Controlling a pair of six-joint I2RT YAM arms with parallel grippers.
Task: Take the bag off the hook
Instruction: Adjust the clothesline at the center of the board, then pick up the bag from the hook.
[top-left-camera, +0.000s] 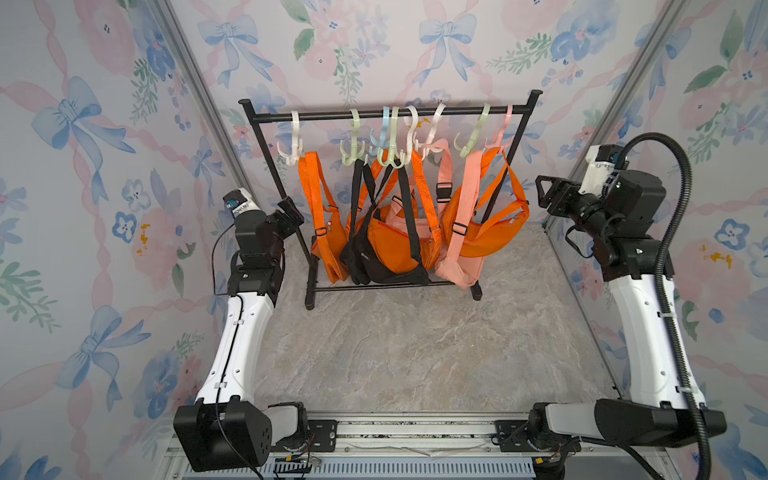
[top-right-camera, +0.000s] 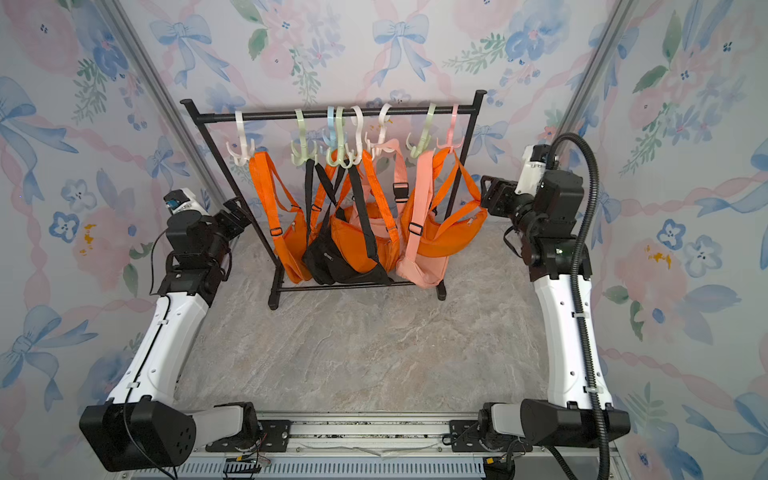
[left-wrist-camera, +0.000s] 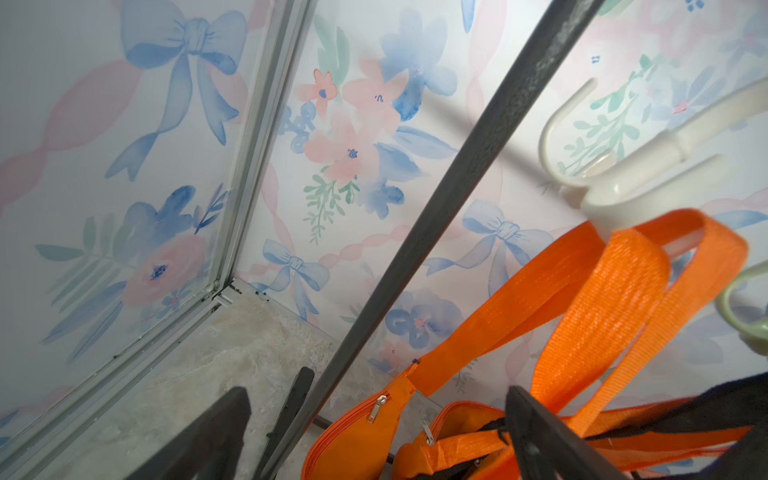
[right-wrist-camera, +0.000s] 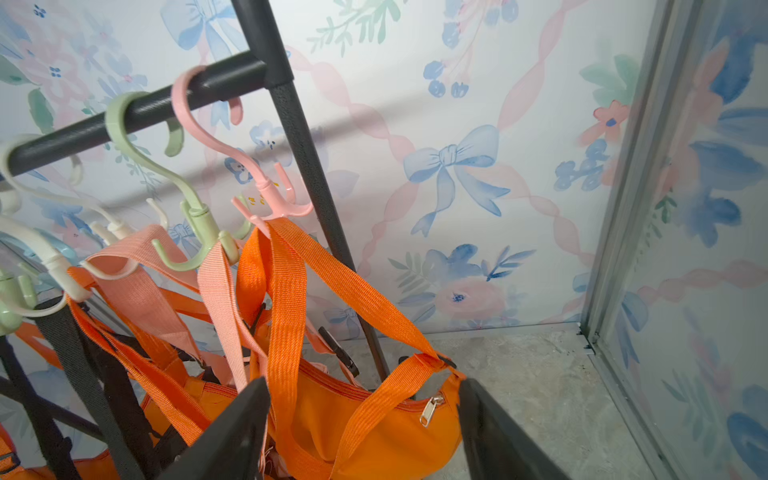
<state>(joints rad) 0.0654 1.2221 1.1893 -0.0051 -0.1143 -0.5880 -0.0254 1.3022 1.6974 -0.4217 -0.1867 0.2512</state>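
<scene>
- Near part of table (top-left-camera: 415, 353) is bare. The rack (top-left-camera: 309, 295) stands at the far end with every bag hanging on it, none off a hook yet.
- left tool (top-left-camera: 290, 212): jaws wide, nothing held, just outside the rack's left end.
- right tool (top-left-camera: 545, 194): jaws apart, empty, close beside the right-end orange bag (top-left-camera: 494, 232).
- Cannot tell which bag is meant; the right-end one sits nearest a tool.
- Right-end pouch: long axis sideways and tilted, outer end raised toward the right tool, zipper on top. Strap runs steeply up to the pink hook (top-left-camera: 500, 133).
- left-end orange bag (top-left-camera: 332, 253): pouch hangs end-down, long axis near vertical, strap goes up to the cream hook (top-left-camera: 291, 145).
- Risk: straps of the black bag (top-left-camera: 374, 262) and pink bag (top-left-camera: 461, 266) cross the orange ones mid-rack, so pulling one likely drags a neighbour.
- Risk: a sideways tug instead of a lift would likely snag the strap on the upturned prong.
- Risk: hooks only hang over the rail (top-left-camera: 374, 115), so they may slide, swivel or come off with the bag. The light rack may tip.
</scene>
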